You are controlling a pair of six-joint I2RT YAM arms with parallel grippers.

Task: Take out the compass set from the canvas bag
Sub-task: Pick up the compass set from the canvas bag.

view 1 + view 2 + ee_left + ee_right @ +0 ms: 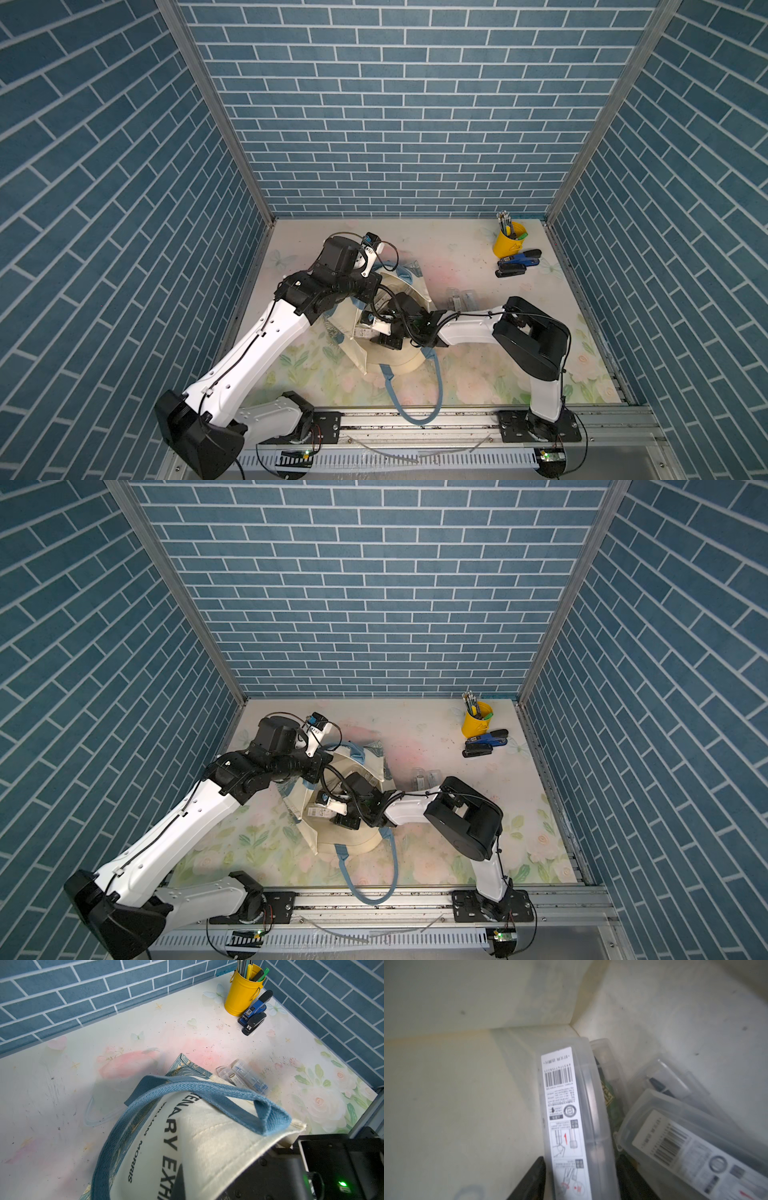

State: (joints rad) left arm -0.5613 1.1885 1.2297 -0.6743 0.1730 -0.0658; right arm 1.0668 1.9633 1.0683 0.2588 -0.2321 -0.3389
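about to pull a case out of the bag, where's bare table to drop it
Bare: the stretch between the bag, the back wall and the cup; also between the staplers and the clear cases. Crowded around the bag itself.

Both top views: bright, even overhead light, soft shadows on the counter (478,257), brick wall (374,104) lines bow at edges. Left wrist: sharp, mild counter glare, near blue strap (207,1089) soft. Right wrist inside canvas bag (446,1105): dim, greenish, grainy, compass set (566,1115) label slightly blurred.
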